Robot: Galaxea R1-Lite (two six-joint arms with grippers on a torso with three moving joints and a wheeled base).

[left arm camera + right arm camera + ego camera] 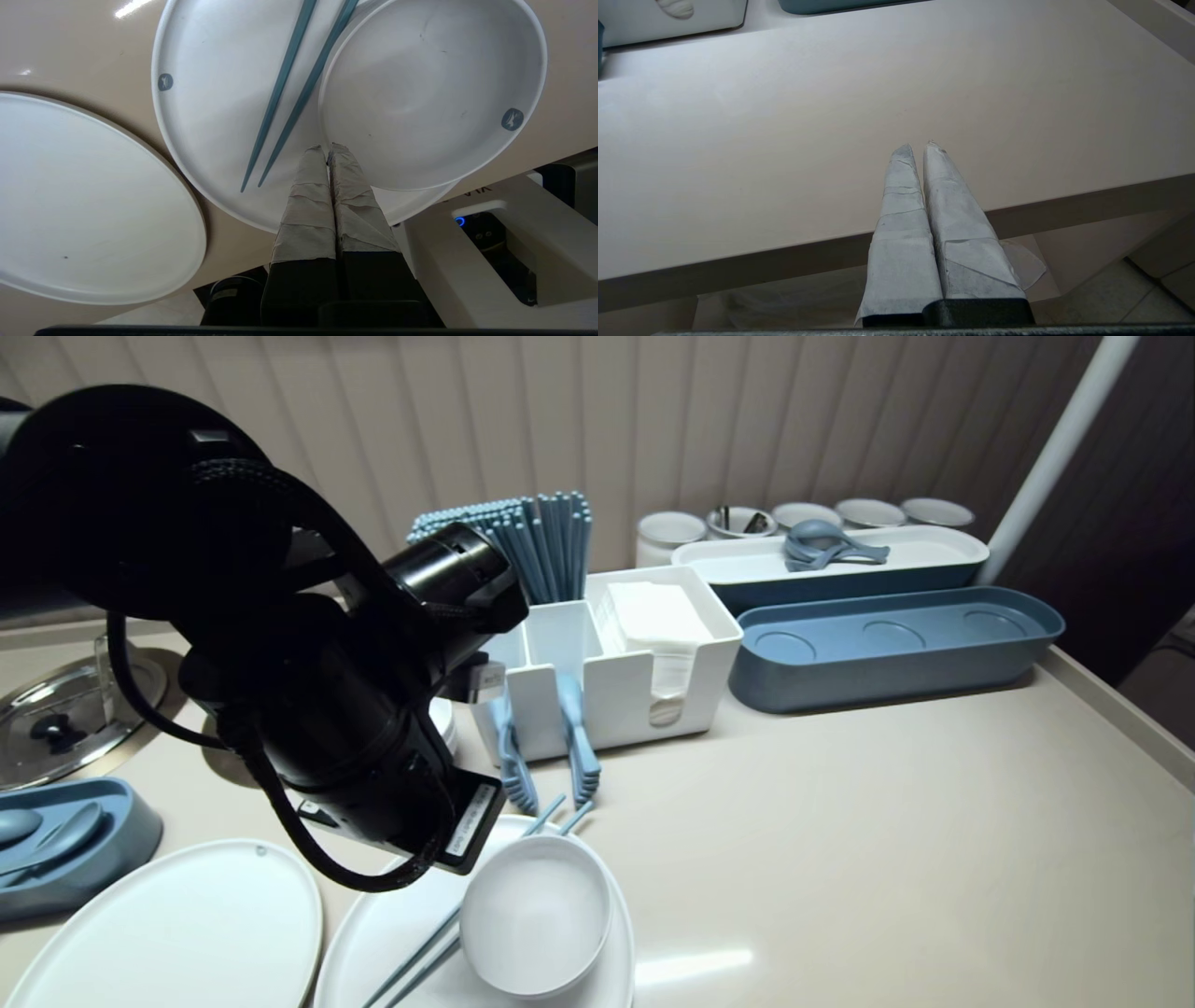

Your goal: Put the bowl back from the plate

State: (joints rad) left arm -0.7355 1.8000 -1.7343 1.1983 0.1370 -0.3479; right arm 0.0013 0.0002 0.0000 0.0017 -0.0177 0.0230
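My left gripper is shut with nothing between its tape-wrapped fingers. It hangs over the near part of a round white plate, right beside the rim of a white bowl that sits on that plate. Two blue chopsticks lie side by side on the plate next to the bowl, apart from the fingertips. In the head view the black left arm hides the fingers above the plate, bowl and chopsticks. My right gripper is shut and empty, parked over the counter's near edge.
A second white plate lies left of the first. Behind stands a white caddy with upright chopsticks, napkins and blue cutlery. A blue tray and white tray sit back right; a blue holder far left.
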